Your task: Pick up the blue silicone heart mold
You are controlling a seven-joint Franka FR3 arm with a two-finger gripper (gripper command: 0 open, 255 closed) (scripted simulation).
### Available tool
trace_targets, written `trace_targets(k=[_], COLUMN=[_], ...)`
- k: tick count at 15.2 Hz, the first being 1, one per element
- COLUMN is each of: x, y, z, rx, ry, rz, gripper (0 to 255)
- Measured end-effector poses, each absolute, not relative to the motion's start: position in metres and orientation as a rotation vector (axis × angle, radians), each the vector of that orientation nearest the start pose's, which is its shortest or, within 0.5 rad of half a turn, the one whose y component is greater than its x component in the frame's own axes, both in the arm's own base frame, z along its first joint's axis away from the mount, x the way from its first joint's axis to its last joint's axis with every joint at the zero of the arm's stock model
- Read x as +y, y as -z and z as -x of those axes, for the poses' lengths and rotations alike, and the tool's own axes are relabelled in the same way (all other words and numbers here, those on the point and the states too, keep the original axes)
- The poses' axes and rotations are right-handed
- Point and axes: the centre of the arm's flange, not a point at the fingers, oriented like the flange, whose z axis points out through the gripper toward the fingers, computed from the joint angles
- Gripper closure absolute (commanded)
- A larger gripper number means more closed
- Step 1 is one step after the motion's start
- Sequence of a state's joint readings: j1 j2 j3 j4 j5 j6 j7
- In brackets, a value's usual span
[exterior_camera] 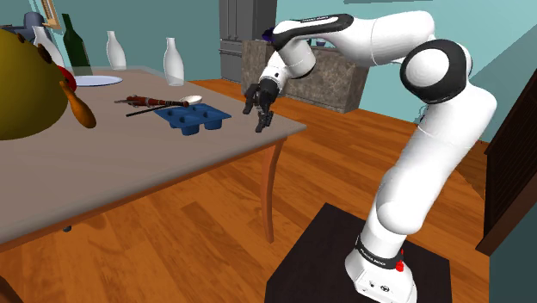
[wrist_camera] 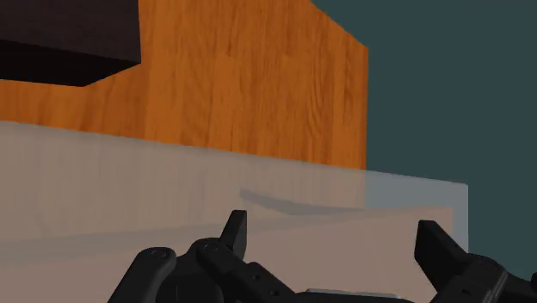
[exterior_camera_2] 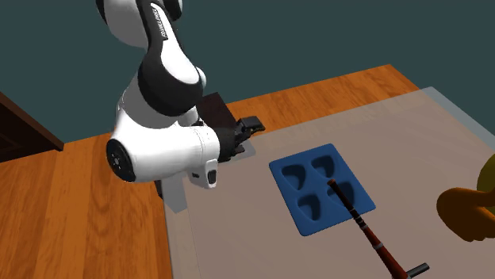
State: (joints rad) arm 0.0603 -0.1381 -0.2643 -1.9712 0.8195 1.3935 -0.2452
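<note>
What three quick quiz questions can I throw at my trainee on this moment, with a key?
1. True or false: the blue mold hangs in the gripper, off the table.
2. What lies across one end of the mold? A: a yellow sponge. B: a dark red stick-like tool. C: a metal fork.
3. Fill in: in the wrist view the fingers stand ___.
Key: 1 false, the mold lies flat on the table, apart from the gripper. 2 B. 3 open, with nothing between them.
</note>
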Motion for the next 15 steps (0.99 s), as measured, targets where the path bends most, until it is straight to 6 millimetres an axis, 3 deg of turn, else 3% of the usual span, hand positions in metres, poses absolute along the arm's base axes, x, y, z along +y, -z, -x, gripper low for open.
trace_targets(k=[2,6,9,14,15], x=[-0.027,-0.038,-0.041,-0.044,-0.044], y=[-0.540,-0.522,-0.508,-0.495,-0.495], z=[-0.520,-0.563,-0.574,-0.573,-0.574], rx=[0.039,0.072,0.074,0.063,0.060], ry=[-0.163,-0.136,-0.132,-0.114,-0.115], rz=[2.091,1.849,1.795,1.780,1.780], gripper=[0,0,0,0,255])
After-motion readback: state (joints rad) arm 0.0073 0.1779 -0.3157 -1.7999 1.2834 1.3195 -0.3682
